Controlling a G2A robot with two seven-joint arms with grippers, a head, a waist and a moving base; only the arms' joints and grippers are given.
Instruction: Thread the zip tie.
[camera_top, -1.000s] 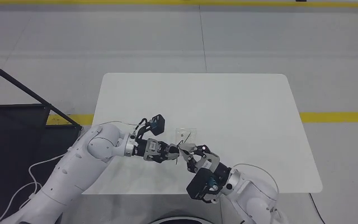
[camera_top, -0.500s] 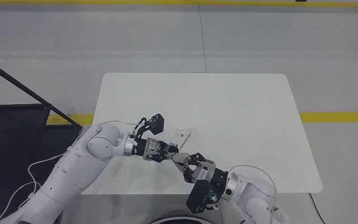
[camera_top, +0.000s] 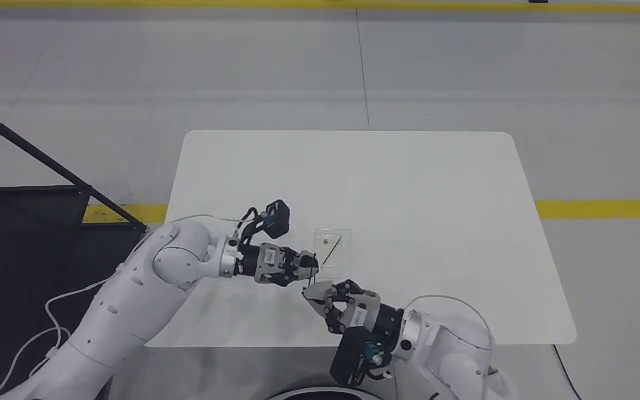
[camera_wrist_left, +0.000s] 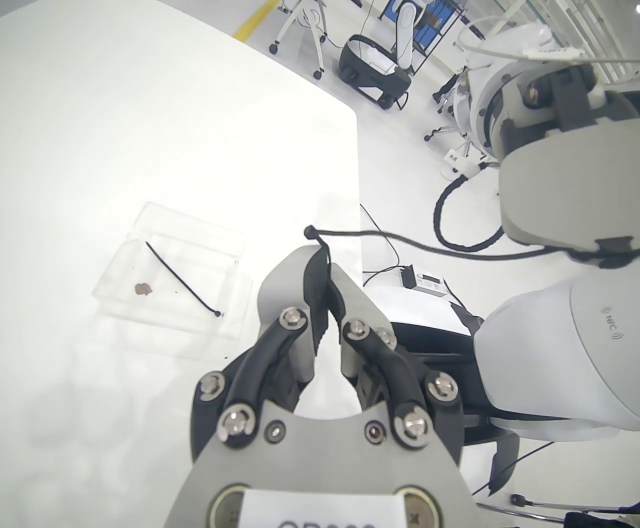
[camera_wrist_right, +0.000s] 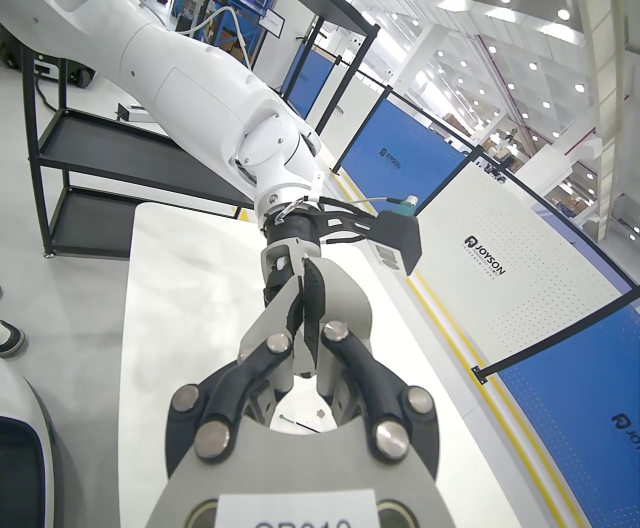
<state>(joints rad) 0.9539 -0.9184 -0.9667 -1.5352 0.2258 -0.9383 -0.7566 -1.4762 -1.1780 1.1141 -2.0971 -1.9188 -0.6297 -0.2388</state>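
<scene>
The left arm extends in from the near left, wrist level. The left gripper (camera_top: 308, 266) points right, its fingers (camera_wrist_left: 314, 285) pinched on the zip tie (camera_wrist_left: 311, 231). The right arm rises from the near edge. The right gripper (camera_top: 316, 296) points far-left with its fingers (camera_wrist_right: 314, 295) pressed together, just beside the left's.
</scene>
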